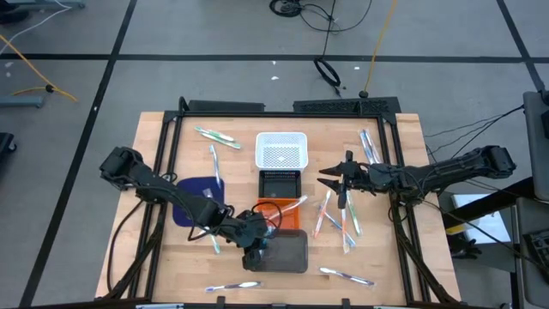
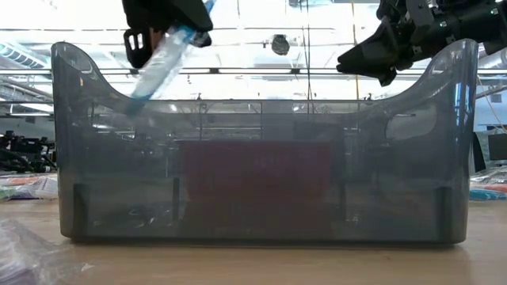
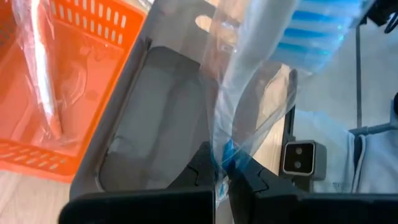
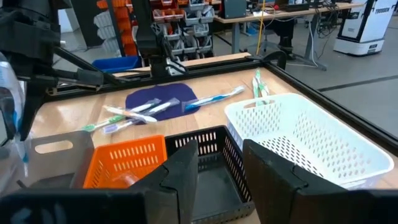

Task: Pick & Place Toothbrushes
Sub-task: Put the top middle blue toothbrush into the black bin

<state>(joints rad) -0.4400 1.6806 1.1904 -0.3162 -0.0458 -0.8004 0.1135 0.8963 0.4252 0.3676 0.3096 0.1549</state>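
Observation:
My left gripper [image 1: 254,244] hovers over the left end of the grey tray [image 1: 290,252], shut on a clear-wrapped toothbrush with blue accents [image 3: 249,106]. In the low view that toothbrush [image 2: 158,67] slants down past the grey tray's rim [image 2: 87,67]. My right gripper [image 1: 331,178] stands open beside the black tray [image 1: 280,184]; the right wrist view shows that tray [image 4: 211,180] ahead of it. One wrapped toothbrush [image 1: 288,206] lies in the orange tray [image 1: 273,225]. Loose toothbrushes lie flat on the table [image 1: 339,219] [image 1: 216,136]. My left gripper pinches the wrapped toothbrush between its two fingers on the blue-marked stretch of the handle [image 3: 229,155], with the clear wrapper caught in the pinch. The fingers come from above. The toothbrush is lifted clear and tilted, its lower end [image 2: 136,96] over the grey tray's inside.
A white mesh tray [image 1: 280,150] sits beyond the black one. A dark blue mat [image 1: 196,202] lies left of the trays with toothbrushes [image 1: 214,161] near it. More toothbrushes lie at the near edge [image 1: 347,275] [image 1: 232,285] and by the right rail [image 1: 369,146].

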